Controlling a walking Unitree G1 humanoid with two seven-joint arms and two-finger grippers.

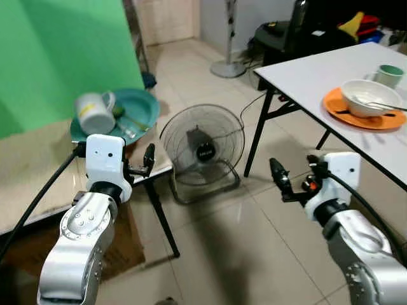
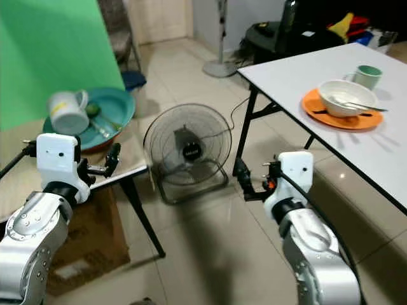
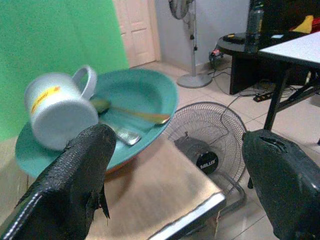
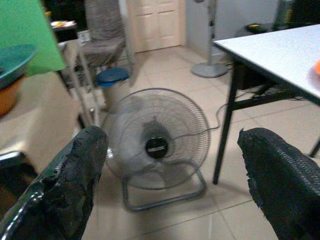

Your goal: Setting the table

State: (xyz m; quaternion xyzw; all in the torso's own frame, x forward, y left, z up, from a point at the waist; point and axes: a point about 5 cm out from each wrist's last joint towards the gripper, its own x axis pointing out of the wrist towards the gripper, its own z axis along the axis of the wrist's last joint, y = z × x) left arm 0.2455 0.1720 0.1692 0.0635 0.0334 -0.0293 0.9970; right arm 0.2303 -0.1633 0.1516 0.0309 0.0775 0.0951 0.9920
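Left hand [image 3: 175, 185] fingers apart, teal plate [image 3: 145, 100] at 12 | I judge rigid, slippery, mug [image 3: 60, 112] loose | grip rim | right hand [image 4: 170, 190] apart, idle

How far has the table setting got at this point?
Done: the white table already carries one setting, a white bowl on an orange plate with a green cup behind. In hand: nothing; the left gripper is open, facing the teal plate that holds a white mug and cutlery. The right gripper is open too. Left: moving that set across.
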